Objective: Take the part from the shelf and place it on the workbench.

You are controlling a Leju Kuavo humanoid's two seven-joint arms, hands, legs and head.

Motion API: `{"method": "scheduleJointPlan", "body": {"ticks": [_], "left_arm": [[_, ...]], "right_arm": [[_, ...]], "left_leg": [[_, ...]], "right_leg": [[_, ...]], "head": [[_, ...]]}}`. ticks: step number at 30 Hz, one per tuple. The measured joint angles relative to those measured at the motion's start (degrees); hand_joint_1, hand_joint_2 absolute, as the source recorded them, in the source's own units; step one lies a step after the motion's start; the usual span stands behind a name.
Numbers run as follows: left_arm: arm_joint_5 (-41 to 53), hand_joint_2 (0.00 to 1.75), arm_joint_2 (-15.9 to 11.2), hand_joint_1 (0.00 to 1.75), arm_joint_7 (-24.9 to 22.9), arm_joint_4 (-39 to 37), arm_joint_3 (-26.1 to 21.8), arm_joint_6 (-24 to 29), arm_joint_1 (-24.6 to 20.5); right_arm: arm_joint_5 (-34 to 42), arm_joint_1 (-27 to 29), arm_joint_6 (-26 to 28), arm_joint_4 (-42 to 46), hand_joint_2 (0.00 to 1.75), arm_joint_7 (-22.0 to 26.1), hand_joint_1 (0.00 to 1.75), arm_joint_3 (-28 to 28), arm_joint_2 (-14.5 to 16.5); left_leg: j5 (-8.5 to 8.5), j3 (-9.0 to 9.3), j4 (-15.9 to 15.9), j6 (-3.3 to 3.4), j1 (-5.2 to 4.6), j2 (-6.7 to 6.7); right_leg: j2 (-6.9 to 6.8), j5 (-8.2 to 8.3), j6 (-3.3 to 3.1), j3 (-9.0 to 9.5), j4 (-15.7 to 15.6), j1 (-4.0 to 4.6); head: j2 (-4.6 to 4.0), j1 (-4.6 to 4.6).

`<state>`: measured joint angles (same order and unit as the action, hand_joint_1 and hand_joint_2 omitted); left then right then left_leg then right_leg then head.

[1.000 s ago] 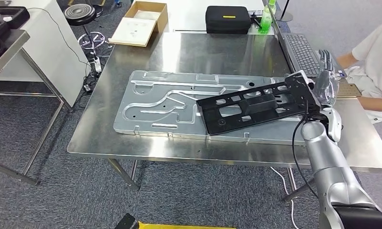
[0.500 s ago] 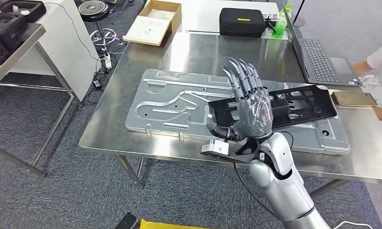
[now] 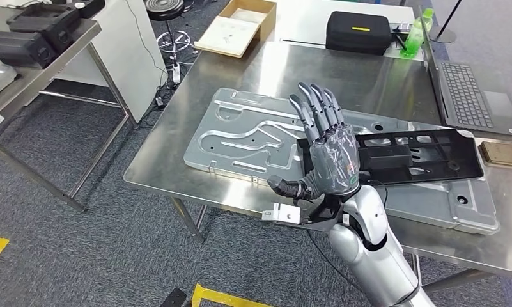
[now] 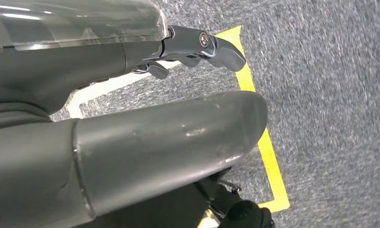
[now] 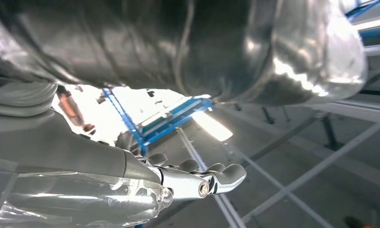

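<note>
Behind the robot hand (image 3: 330, 160), whose dark fingers (image 3: 317, 112) look matt under a glossy clear film, the surface (image 3: 266, 70) is brushed, reflective steel. On it lies a dull silver pressed-metal panel (image 3: 240, 134), and right of the robot hand a matt black plastic part (image 3: 426, 157). Below, the floor (image 3: 80, 256) is rough grey carpet.

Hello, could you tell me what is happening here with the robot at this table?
The robot has its right hand clear of a part on the workbench. The black part lies flat on a large stamped metal panel on the steel workbench, with nothing gripping it. The right hand is raised in front of the camera with its fingers spread and empty. The left hand hangs down by the carpeted floor, holding nothing that shows. A laptop sits at the far side.
</note>
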<state>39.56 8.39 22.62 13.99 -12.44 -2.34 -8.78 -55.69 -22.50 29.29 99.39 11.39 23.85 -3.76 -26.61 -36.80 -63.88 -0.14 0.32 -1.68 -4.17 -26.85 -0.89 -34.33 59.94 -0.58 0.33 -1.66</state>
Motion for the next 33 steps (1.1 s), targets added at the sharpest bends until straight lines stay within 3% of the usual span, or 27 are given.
{"method": "scheduleJointPlan", "body": {"ticks": [2,4,5,7,9,11,12,14,16,18,20,22,24,26,27,28,29,31,33], "left_arm": [[0.0,0.0,0.1,0.0,0.0,0.0,0.0,0.0,-0.1],[0.0,0.0,0.1,0.0,-0.1,0.0,0.0,0.0,-0.1],[0.0,0.0,0.2,0.0,-0.2,0.0,0.0,0.0,0.0],[0.0,0.0,0.3,0.0,-0.3,0.0,0.0,0.0,0.1],[0.0,0.0,0.6,0.0,-0.4,0.0,0.0,0.0,0.1],[0.0,0.0,0.7,0.0,-0.4,0.0,0.0,0.0,0.3],[0.0,0.0,0.7,0.0,-0.4,0.0,0.0,0.0,0.4],[0.0,0.0,0.7,0.0,-0.4,0.0,0.0,0.0,0.6],[0.0,0.0,0.8,0.0,-0.5,0.0,0.0,0.0,0.7],[0.1,0.0,0.8,0.0,-0.5,0.0,0.0,0.0,0.9],[0.1,0.0,0.7,0.0,-0.6,-0.1,0.0,0.2,1.5],[0.2,0.0,0.6,0.0,-0.7,-0.1,0.0,0.3,1.9],[0.3,0.0,0.6,0.0,-0.9,-0.2,0.0,0.3,1.9],[0.4,0.0,0.6,0.0,-1.1,-0.2,0.0,0.3,1.7],[0.5,0.0,0.6,0.0,-1.3,-0.2,0.0,0.4,1.7],[0.6,0.0,0.6,0.0,-1.4,-0.2,-0.1,0.4,1.8],[0.6,0.0,0.6,0.0,-1.5,-0.2,-0.1,0.4,1.8],[0.6,0.0,0.5,0.0,-1.5,-0.2,-0.1,0.4,1.6],[0.6,0.0,0.5,0.0,-1.5,-0.2,-0.1,0.4,1.4]], "right_arm": [[0.0,-0.1,-0.3,0.3,0.0,0.0,0.0,0.1,0.0],[0.0,-0.4,-0.7,0.4,0.0,0.0,0.0,0.2,0.0],[0.0,-0.5,-1.0,0.5,0.0,-0.1,0.0,0.3,0.0],[0.0,-1.0,-1.3,0.7,0.0,-0.2,0.0,0.3,0.0],[0.0,-1.2,-1.6,0.9,0.0,-0.4,0.0,0.3,0.0],[0.1,-1.1,-1.6,0.9,0.0,-0.5,0.0,0.4,0.0],[0.1,-1.1,-1.6,1.0,0.0,-0.5,0.0,0.4,0.0],[0.1,-1.1,-1.6,1.1,0.0,-0.5,0.0,0.4,0.0],[0.0,-0.9,-1.5,1.3,0.0,-0.6,0.0,0.4,-0.1],[-0.1,-0.3,-1.2,1.4,0.0,-0.6,0.0,0.5,-0.1],[-0.2,0.4,-0.8,1.6,0.0,-0.6,0.0,0.6,-0.1],[-0.2,0.8,-0.4,1.6,0.0,-0.6,0.0,0.8,-0.2],[-0.2,1.3,0.0,1.7,0.0,-0.6,0.0,0.8,-0.2],[-0.1,2.1,0.3,1.7,0.0,-0.5,0.0,0.8,-0.2],[0.0,2.3,0.4,1.7,0.0,-0.5,0.0,0.8,-0.2],[0.1,2.5,0.4,1.7,0.0,-0.4,0.0,0.9,-0.2],[0.1,2.6,0.5,1.7,0.0,-0.4,0.0,0.9,-0.2],[0.2,2.6,0.5,1.7,0.0,-0.3,0.0,0.9,-0.2],[0.7,2.6,0.6,1.7,0.0,0.0,0.0,0.9,-0.2]], "left_leg": [[1.01,2.05,4.2,0.81,-0.6,-1.59],[1.06,2.11,4.8,1.42,-0.78,-0.83],[1.25,2.22,5.1,1.69,-0.63,-0.22],[1.7,2.54,5.7,2.3,-0.25,0.93],[1.88,2.6,5.8,2.64,-0.1,2.04],[1.88,2.56,5.7,2.7,-0.1,3.39],[1.86,2.55,5.6,2.68,-0.1,4.16],[1.73,2.55,5.3,2.49,-0.03,5.73],[1.52,2.29,4.9,2.06,-0.06,7.08],[1.5,1.93,4.7,1.43,0.02,8.21],[1.56,1.72,4.9,0.73,0.25,9.12],[0.35,0.84,3.1,0.12,0.16,7.17],[-2.77,-1.97,-2.8,-0.39,0.15,3.85],[-5.19,-5.24,-9.2,-0.74,0.34,2.54],[-5.06,-5.83,-10.2,-0.81,0.37,2.27],[-3.85,-5.24,-9.1,-0.78,0.37,2.05],[-1.93,-3.6,-5.9,-0.63,0.33,1.55],[1.03,0.33,1.6,-0.01,-0.14,-0.85],[1.59,1.97,5.0,0.78,-0.7,-2.24]], "right_leg": [[-1.04,-0.2,0.46,0.2,0.0,0.25],[-2.08,-0.29,1.02,0.48,-0.2,0.34],[-1.88,-0.49,1.37,0.62,-0.1,0.25],[0.55,-2.27,1.91,-0.28,2.3,0.02],[3.3,-5.66,2.15,-3.4,8.7,-0.18],[3.87,-7.32,2.29,-6.37,14.3,-0.19],[3.95,-6.53,2.31,-6.67,14.4,-0.24],[4.83,-2.52,2.23,-4.44,9.0,-0.44],[7.32,0.1,2.09,-1.57,2.5,-0.74],[8.4,0.2,1.88,-0.61,0.4,-0.67],[7.16,0.35,1.33,-0.37,0.0,-0.6],[5.85,0.53,0.6,0.04,-0.6,-0.77],[4.34,0.47,0.08,0.35,-0.9,-0.61],[2.66,0.28,-0.18,0.42,-0.9,-0.38],[1.88,0.18,-0.21,0.47,-0.8,-0.32],[1.18,0.08,-0.19,0.56,-0.8,-0.29],[0.52,-0.05,-0.1,0.74,-0.8,-0.27],[-0.63,-0.39,0.25,1.17,-0.8,-0.06],[-1.68,-0.66,0.78,1.46,-0.8,0.23]], "head": [[0.0,0.01],[0.0,0.02],[0.0,0.02],[0.0,0.03],[0.0,0.04],[0.0,0.04],[0.0,0.04],[0.0,0.04],[0.0,0.03],[0.0,0.02],[0.0,0.03],[0.0,-0.05],[0.0,-0.18],[0.0,-0.21],[0.0,-0.21],[0.0,-0.22],[0.0,-0.22],[0.0,-0.22],[0.0,-0.2]]}}
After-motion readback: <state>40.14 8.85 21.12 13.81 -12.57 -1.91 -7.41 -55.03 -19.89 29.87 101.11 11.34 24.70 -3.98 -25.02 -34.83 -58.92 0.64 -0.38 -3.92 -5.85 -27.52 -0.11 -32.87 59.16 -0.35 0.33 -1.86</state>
